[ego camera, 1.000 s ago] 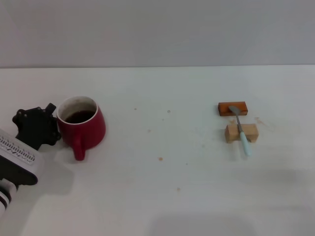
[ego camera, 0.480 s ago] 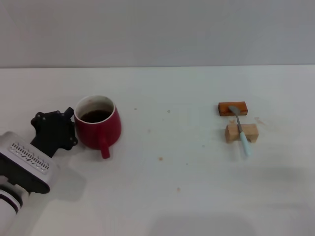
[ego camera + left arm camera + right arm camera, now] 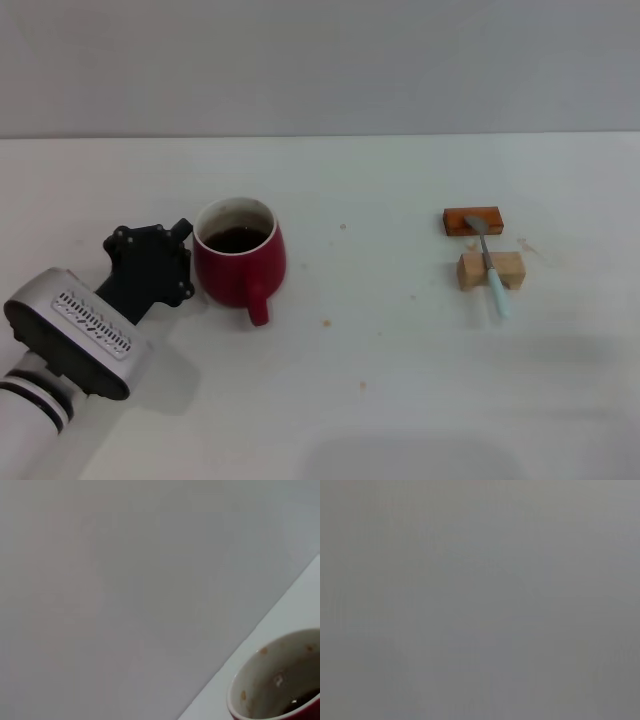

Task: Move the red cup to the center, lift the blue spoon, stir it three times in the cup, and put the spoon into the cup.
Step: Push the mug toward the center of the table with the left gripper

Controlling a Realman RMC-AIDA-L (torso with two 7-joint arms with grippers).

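The red cup (image 3: 240,262) stands upright on the white table (image 3: 380,400), left of the middle, with dark liquid inside and its handle towards me. Its rim and white inside also show in the left wrist view (image 3: 280,680). My left gripper (image 3: 183,262) is low on the table, right against the cup's left side. The blue spoon (image 3: 490,265) lies at the right, across two wooden blocks, its metal bowl on the far one. My right gripper is out of view; the right wrist view shows only plain grey.
An orange-brown block (image 3: 472,221) and a tan block (image 3: 470,272) carry the spoon at the right. Small specks dot the table between the cup and the blocks. A grey wall runs behind the table's far edge.
The cup and my left gripper have moved together to the right, towards the table's middle. The cup's handle has swung from front-left to front-right. The spoon and blocks have not moved.
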